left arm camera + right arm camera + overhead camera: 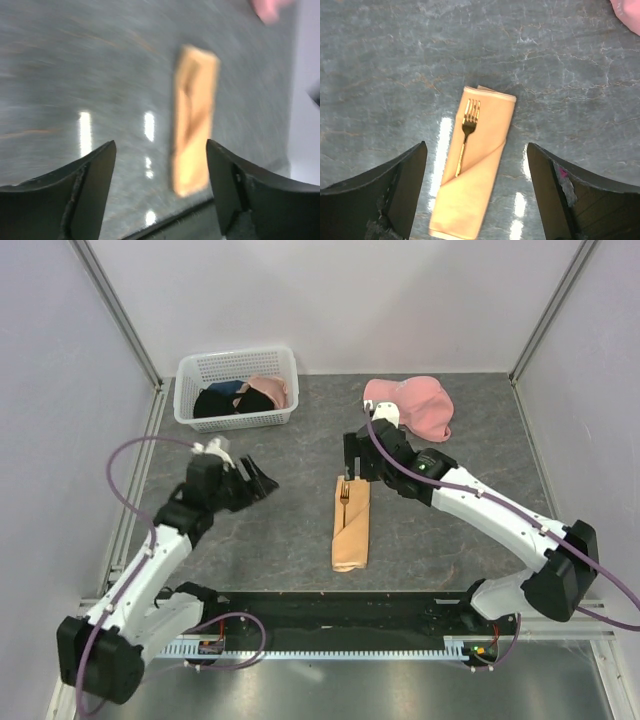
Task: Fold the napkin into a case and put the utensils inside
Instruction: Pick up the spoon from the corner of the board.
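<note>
While the grey marbled surface (250, 540) carries a white basket (240, 420) of clothes at far left and a pink cap (415, 405) at far right, the work sits in the middle. There the napkin (351, 525) lies folded into a narrow case, its long axis running near to far. The left arm's fingers (95, 175) stand wide apart and hold nothing, hovering to the left of the case and apart from it. The right arm's fingers (405, 175) are likewise spread and empty, above the case's far end. A fork (465, 135) is tucked under the diagonal flap, tines showing at the far end (no spoon is visible, and whether one lies inside I cannot tell). By my reading the job is not yet done. Each arm should rise clear before moving on, with no finger brushing the thin cloth, since a light drag could open the fold or slide the fork out.
</note>
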`<state>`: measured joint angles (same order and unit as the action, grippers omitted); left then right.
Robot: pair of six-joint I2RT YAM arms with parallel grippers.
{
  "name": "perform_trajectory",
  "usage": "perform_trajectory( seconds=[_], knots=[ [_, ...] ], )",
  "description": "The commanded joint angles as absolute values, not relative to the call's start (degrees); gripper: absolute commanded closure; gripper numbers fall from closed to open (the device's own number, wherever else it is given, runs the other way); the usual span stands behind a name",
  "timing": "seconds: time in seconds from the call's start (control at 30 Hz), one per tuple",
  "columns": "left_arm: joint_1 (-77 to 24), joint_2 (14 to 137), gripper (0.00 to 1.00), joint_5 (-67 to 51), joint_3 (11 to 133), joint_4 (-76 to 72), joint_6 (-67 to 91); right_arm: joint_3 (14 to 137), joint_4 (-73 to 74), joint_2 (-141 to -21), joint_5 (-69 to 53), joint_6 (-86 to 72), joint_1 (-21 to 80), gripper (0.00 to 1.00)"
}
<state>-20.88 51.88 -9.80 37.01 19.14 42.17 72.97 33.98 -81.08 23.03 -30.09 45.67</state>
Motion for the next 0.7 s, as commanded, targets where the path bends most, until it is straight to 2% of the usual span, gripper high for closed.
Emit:
perform_trajectory(
  seconds=[0.0,0.07,0.23,0.4,0.67],
  knots=[
    [-8.5,64.3,0.17,-1.3,50.8,42.3,29.0,69.1,33.3,-79.5,18.1,-24.3,44.3,0.11],
    [-4.2,72.3,0.17,1.6,54.7,46.8,24.9,67.4,32.5,-78.6,16.5,-23.3,43.7,0.11],
    [1.9,82.3,0.16,5.0,60.5,49.8,17.8,64.3,30.6,-75.7,11.2,-21.4,43.0,0.1],
    [2.0,88.8,0.15,14.4,60.4,48.3,13.1,62.6,28.7,-73.0,5.3,-21.2,41.9,0.1],
    [4.3,86.5,0.14,14.4,58.5,40.2,6.4,59.8,28.1,-69.3,3.2,-17.8,39.4,0.1]
  ],
)
